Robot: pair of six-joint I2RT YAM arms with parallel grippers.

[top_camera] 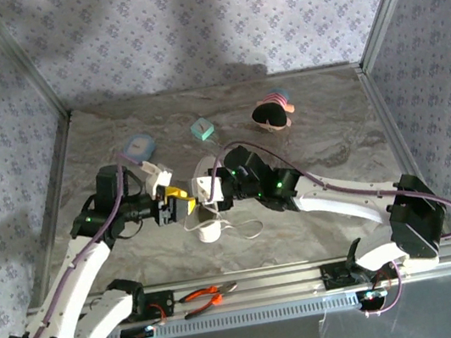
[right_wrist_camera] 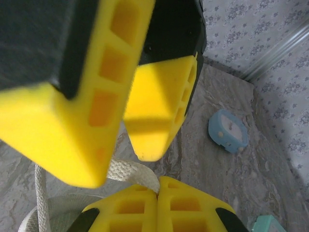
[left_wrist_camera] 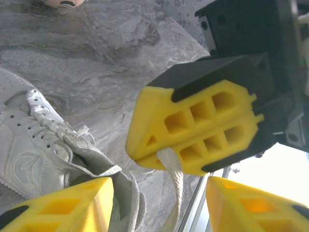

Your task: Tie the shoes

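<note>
On the sneaker's left, the left gripper [left_wrist_camera: 159,187] has its yellow fingers [left_wrist_camera: 63,205] spread wide apart and nothing is pinched between them. A grey-white loop of lace [left_wrist_camera: 123,191] runs close past one finger, though I cannot tell whether they touch.

The sneaker [left_wrist_camera: 29,145] lies on the marbled table [left_wrist_camera: 111,58] between the two grippers, its white laces criss-crossed up the front. A curved stitched shape on its side is too faint to read as any mark.

Right over the sneaker, the right gripper [right_wrist_camera: 158,184] has its yellow pads pressed tight together and pinches a flat white lace [left_wrist_camera: 170,166], which hangs down from the seam between them into the gap of the left gripper.

Beyond the sneaker and off to its left sits a light blue round thing [top_camera: 138,147], and straight behind the sneaker there is a small teal block [top_camera: 202,128]. Farther right lies a dark round object with a pink and blue rim [top_camera: 273,114]. Orange-handled pliers [top_camera: 204,296] lie on the metal rail [top_camera: 312,280] at the near side of the sneaker.
</note>
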